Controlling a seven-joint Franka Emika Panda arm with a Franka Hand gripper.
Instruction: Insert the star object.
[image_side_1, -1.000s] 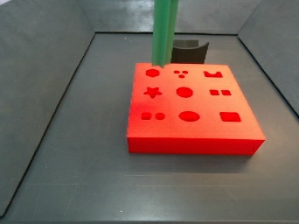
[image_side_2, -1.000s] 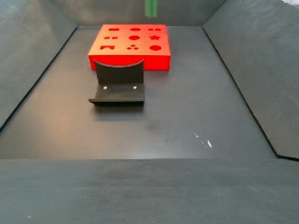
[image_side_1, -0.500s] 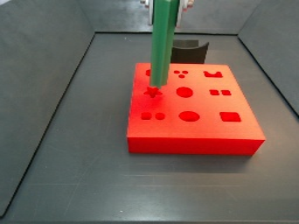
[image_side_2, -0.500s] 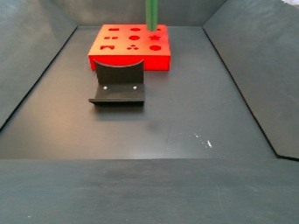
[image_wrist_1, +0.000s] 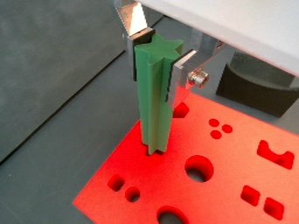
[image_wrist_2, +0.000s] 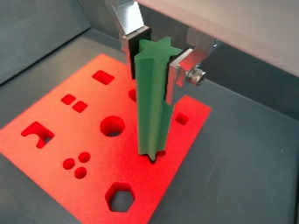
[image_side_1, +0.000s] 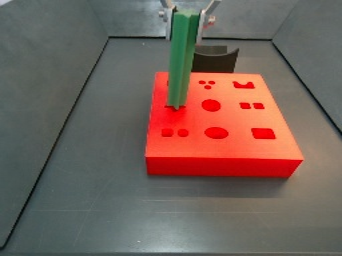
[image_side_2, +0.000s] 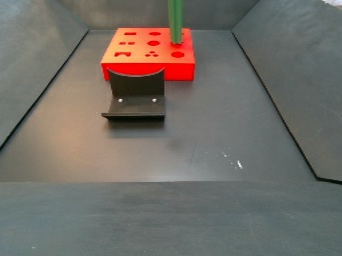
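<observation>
Two silver fingers (image_wrist_1: 136, 19) of the gripper (image_wrist_1: 162, 39) pinch the top of the star object (image_wrist_1: 152, 96), jaws pressed against its sides. Straight below them its lower tip meets the red block (image_wrist_2: 70, 131) at the star-shaped hole, seemingly just entering in both wrist views; pushing it down and letting go remain. Beyond stands the dark fixture (image_side_2: 135, 102) on the worktop (image_side_2: 201, 150). No writing is readable.

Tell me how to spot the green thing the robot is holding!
Find the big red block with shaped holes on the dark floor. Above its star-shaped hole the gripper holds the star object upright between its silver fingers, its lower end at that hole. It is the only green thing, a tall thin bar with a star-shaped top.
</observation>
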